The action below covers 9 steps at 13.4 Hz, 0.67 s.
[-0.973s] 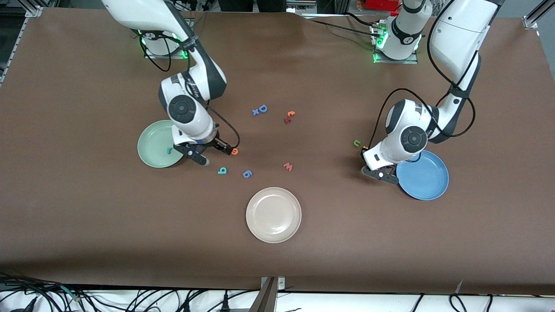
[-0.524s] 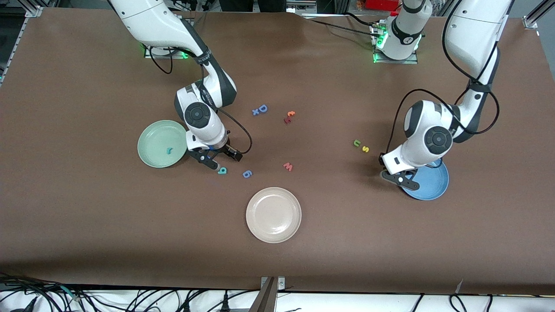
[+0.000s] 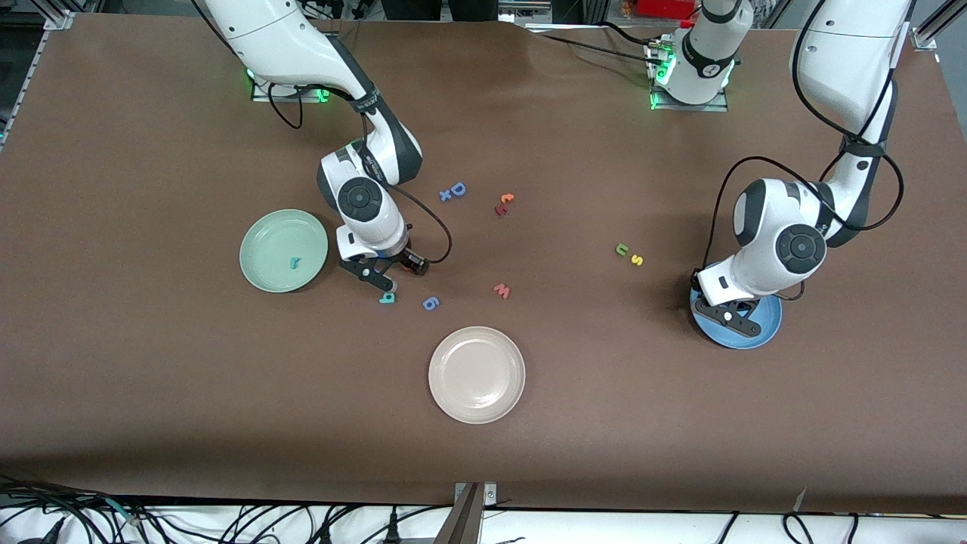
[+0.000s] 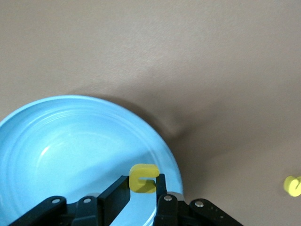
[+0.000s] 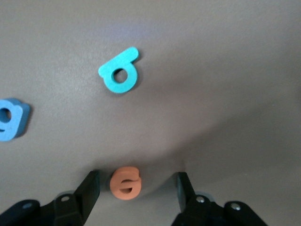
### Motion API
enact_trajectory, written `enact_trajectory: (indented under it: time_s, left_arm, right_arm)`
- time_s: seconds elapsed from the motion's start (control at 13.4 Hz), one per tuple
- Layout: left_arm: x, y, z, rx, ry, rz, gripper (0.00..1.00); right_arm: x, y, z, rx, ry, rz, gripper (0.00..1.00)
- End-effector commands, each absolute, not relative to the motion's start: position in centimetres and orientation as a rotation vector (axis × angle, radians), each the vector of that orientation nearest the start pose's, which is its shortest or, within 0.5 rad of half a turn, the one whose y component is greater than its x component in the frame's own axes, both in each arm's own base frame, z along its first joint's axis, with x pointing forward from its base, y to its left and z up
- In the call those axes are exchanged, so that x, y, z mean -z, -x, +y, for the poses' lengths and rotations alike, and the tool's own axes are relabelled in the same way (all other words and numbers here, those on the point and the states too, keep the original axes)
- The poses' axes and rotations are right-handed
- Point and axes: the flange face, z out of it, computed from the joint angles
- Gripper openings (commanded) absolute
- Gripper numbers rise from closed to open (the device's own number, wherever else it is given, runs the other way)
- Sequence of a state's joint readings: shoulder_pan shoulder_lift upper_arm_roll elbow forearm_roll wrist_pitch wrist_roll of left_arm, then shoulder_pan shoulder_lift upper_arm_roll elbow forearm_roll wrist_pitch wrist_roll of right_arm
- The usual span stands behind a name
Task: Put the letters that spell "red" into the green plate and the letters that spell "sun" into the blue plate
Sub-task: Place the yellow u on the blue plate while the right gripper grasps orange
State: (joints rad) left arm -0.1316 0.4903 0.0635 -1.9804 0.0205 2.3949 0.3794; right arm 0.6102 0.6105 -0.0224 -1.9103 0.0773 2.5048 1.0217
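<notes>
Teal "r" [image 3: 294,262] in green plate [image 3: 264,236]; left fingers [image 4: 117,197] grip yellow "u" [image 4: 142,178] over blue plate [image 4: 56,146]; right fingers [image 5: 89,190] open around "e" [image 5: 125,182].

Both my arms reach down to the table, one gripper clamped, one spread.

My left arm comes from its base and bends down over its end of the table; my left gripper [image 3: 727,316] hangs low over the blue plate [image 3: 763,325], fingers pinched tight on the yellow "u" [image 4: 142,178]. My right arm folds down toward the table's middle, wrist pointing downward; my right gripper [image 3: 394,274] sits low at the table, fingers [image 5: 89,188] apart, one on each side of the orange "e" [image 5: 125,182], neither visibly touching it.
</notes>
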Motion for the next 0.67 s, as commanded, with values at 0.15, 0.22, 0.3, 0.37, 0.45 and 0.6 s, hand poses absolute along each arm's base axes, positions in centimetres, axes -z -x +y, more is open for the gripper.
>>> enact_trajectory:
  time_s: [0.15, 0.22, 0.3, 0.37, 0.45, 0.6]
  left_arm:
    - [-21.0, -60.5, -2.2, -0.143, 2.989, 0.798, 0.63]
    - [-21.0, -60.5, -2.2, -0.143, 2.99, 0.795, 0.67]
    - [-21.1, -60.5, -2.2, -0.141, 2.993, 0.781, 0.72]
    - [-21.2, -60.5, -2.3, -0.144, 3.003, 0.75, 0.72]
    - [-21.4, -60.3, -3.0, -0.147, 3.028, 0.652, 0.72]
    - [-21.9, -59.6, -5.5, -0.213, 3.066, 0.499, 0.73]
  right_arm:
    - [-17.3, -52.1, 36.1, -0.033, 3.028, 0.747, 0.44]
    - [-17.3, -52.1, 36.1, -0.032, 3.029, 0.745, 0.38]
    - [-17.4, -52.2, 36.2, -0.03, 3.028, 0.744, 0.35]
    - [-17.4, -52.3, 36.0, -0.029, 3.027, 0.749, 0.35]
    - [-17.4, -52.3, 36.0, -0.029, 3.027, 0.749, 0.35]
    - [-17.5, -52.3, 36.0, -0.028, 3.026, 0.748, 0.36]
